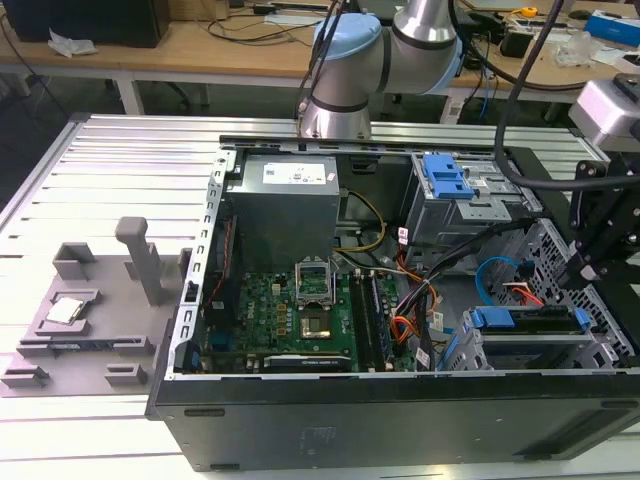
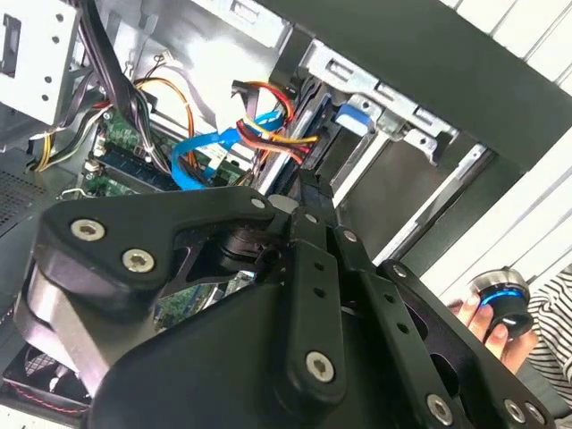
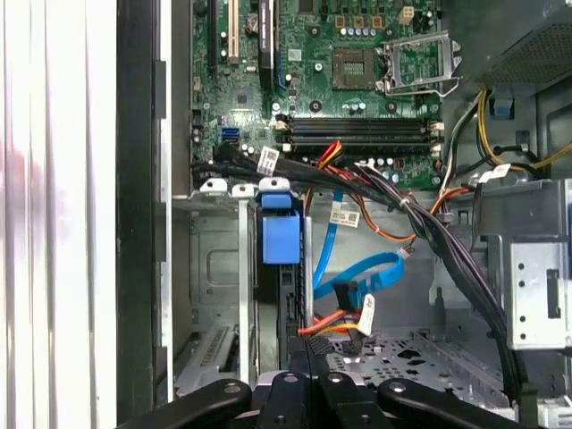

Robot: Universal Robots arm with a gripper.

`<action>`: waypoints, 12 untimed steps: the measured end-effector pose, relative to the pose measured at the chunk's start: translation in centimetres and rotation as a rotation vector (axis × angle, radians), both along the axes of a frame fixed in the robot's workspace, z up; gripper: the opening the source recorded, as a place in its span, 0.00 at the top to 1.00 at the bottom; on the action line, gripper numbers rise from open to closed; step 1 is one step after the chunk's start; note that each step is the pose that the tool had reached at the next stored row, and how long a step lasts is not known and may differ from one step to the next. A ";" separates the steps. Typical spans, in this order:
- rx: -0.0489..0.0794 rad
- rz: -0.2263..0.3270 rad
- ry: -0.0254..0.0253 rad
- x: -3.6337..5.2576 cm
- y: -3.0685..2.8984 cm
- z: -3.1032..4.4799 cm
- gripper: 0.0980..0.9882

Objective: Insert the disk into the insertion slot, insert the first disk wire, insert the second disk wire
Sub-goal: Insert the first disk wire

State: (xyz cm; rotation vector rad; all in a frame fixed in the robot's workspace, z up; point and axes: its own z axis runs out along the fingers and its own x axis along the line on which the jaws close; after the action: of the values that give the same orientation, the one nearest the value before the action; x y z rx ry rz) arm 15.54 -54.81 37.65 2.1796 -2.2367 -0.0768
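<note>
Disk (image 3: pixel 281 237), sitting in slot (image 3: pixel 214 268) at the case's (image 3: pixel 138 223) edge: I am hovering gripper (image 3: pixel 308 357), fingers (image 3: pixel 295 380) pinched together; wires (image 3: pixel 326 323) probably needing straight pushes.

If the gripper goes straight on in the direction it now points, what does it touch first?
Most likely the disk, seated in the insertion slot: in the first wrist view the gripper points at its near edge. Depth is unclear, and the red and orange wires lie close beside that line.

disk (image 1: pixel 525 320) carrier: glossy blue plastic; insertion slot (image 1: pixel 530 352): perforated matt grey sheet metal
</note>
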 end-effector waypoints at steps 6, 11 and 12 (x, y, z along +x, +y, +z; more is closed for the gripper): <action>0.000 0.000 0.0000 -0.24 0.00 0.00 0.99; 0.000 0.000 0.0000 -0.24 0.00 0.00 0.99; 0.000 0.000 0.0001 -0.25 0.00 0.00 0.99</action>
State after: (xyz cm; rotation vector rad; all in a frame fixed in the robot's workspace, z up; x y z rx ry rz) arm 15.30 -54.81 37.65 2.1796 -2.2367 -0.0768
